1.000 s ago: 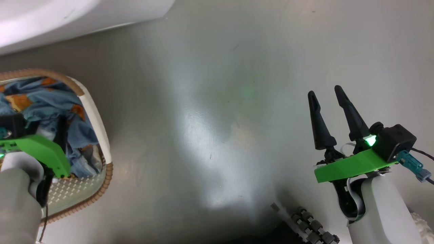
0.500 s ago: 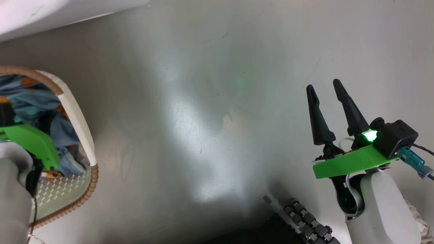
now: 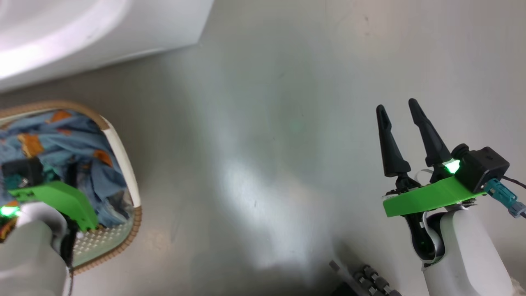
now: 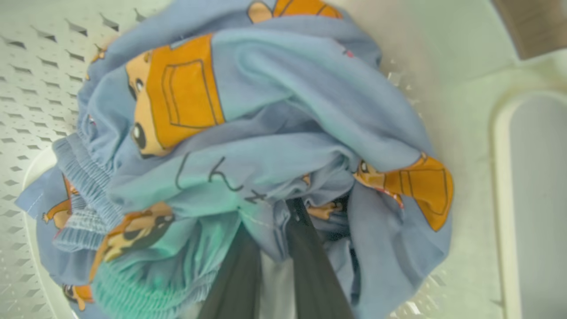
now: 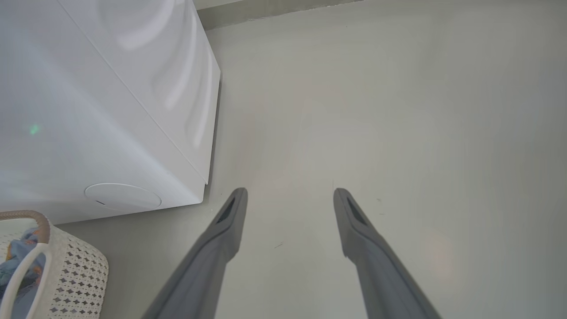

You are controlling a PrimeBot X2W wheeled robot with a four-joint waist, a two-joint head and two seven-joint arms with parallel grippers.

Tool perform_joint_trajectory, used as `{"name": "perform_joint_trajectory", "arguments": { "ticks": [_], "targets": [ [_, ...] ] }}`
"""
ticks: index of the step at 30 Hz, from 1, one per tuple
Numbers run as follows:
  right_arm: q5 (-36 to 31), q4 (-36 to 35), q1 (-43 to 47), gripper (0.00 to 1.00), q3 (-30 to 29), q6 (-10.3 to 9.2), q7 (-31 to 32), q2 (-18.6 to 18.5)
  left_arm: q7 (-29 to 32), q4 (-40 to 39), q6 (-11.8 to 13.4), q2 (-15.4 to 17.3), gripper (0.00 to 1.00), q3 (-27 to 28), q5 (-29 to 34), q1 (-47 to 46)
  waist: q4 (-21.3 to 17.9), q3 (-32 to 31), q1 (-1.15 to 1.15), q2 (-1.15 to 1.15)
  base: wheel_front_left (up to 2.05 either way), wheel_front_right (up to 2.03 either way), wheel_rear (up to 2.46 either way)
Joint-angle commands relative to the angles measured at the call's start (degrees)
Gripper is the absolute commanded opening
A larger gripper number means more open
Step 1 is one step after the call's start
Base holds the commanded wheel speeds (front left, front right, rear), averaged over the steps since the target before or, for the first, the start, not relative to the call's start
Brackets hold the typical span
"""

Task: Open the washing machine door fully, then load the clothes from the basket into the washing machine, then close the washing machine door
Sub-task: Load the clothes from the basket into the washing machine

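Slippage is your main risk: your left pincer (image 4: pixel 275 230) pinches just 1 fold of the clothes (image 4: pixel 274 110), bunched in the basket (image 3: pixel 123 166), so a lift may shed the rest or drag the light basket along. Your right pincer (image 3: pixel 396 105) hangs spread over the floor (image 3: pixel 267 164). The washing machine (image 5: pixel 88 110) stands just beyond the basket, whose wall the bundle must clear.

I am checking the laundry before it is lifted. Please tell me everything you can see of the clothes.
The clothes are soft light blue fabric printed with orange cartoon figures, with an elastic gathered waistband at one side. They lie crumpled in one heap inside the basket. The left gripper is closed on a fold at the heap's middle.
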Motion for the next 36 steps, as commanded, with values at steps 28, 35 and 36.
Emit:
{"name": "perform_joint_trajectory", "arguments": {
  "ticks": [28,35,36],
  "targets": [
    [-4.3,2.7,6.8,1.00,-1.3,0.09,-0.3,-0.2,-2.6,-39.0,4.6,-4.6,0.00,19.4,14.3,27.8,11.9,-26.8,0.00,0.00,0.00,0.00,0.00],
    [-4.8,2.8,8.4,1.00,-1.9,0.09,-0.3,-0.2,-2.6,-47.4,3.9,-7.2,0.00,24.8,19.7,32.7,13.0,-30.9,0.00,0.00,0.00,0.00,0.00],
    [-5.0,2.7,8.6,1.00,-2.1,0.09,-0.3,-0.2,-2.6,-48.4,3.7,-7.5,0.00,25.5,20.4,33.2,13.1,-31.3,0.00,0.00,0.00,0.00,0.00]
  ]
}}
